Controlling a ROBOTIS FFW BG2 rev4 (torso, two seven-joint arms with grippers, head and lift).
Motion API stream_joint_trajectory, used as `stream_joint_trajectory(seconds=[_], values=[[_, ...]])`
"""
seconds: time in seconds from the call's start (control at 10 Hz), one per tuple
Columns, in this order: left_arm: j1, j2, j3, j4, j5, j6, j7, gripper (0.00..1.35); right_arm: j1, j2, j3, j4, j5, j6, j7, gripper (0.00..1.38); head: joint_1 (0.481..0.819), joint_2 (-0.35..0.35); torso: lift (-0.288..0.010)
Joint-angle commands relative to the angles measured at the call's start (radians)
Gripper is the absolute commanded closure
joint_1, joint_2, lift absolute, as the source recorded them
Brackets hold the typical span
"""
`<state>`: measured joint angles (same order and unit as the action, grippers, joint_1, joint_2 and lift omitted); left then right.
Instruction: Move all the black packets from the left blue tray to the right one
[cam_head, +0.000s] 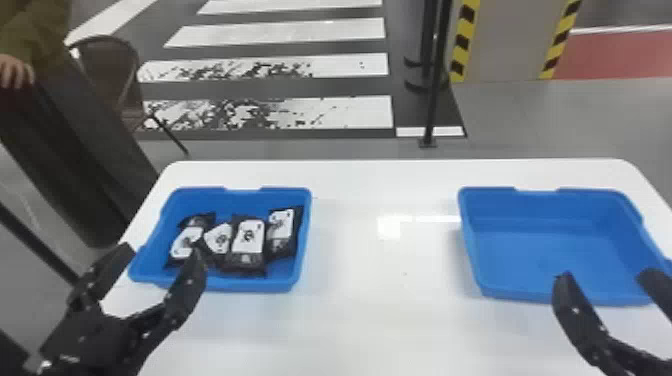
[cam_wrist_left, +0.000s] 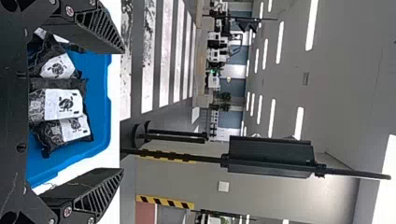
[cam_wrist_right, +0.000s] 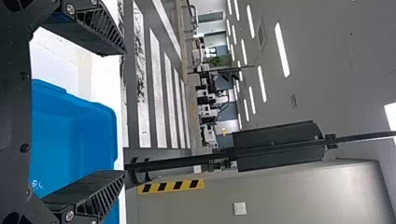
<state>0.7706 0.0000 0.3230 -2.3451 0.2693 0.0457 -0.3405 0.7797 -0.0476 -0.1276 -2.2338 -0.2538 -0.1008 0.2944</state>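
Left tool (cam_head: 162, 251) spread, facing left tray (cam_head: 235, 286); right tool (cam_head: 607, 275) spread, facing right tray (cam_head: 525, 297).

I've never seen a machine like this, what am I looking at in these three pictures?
This is a two-armed robot, seen through its own cameras. The head view looks forward and down from its head. The two wrist views come from its wrists, turned sideways, so upright things seem to lie down. On the white table sit two blue trays. The left tray holds at least four black packets with white labels; no packets show in the right tray. The left hand is near the left tray, the right hand near the right. Both are open, holding nothing.
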Motion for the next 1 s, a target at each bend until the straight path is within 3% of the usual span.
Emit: stream_joint_trajectory(seconds=[0.0,0.9], values=[[0.000,-0.003,0.000,0.000,0.002,0.001,0.000,0.14,0.001,0.000,0.000,0.006,-0.011,0.000,0.000,0.11,0.695,0.111,-0.140],[-0.002,-0.003,-0.018,0.000,0.004,0.055,0.000,0.14,0.008,0.002,0.000,0.006,-0.027,0.000,-0.006,0.11,0.695,0.105,-0.140]])
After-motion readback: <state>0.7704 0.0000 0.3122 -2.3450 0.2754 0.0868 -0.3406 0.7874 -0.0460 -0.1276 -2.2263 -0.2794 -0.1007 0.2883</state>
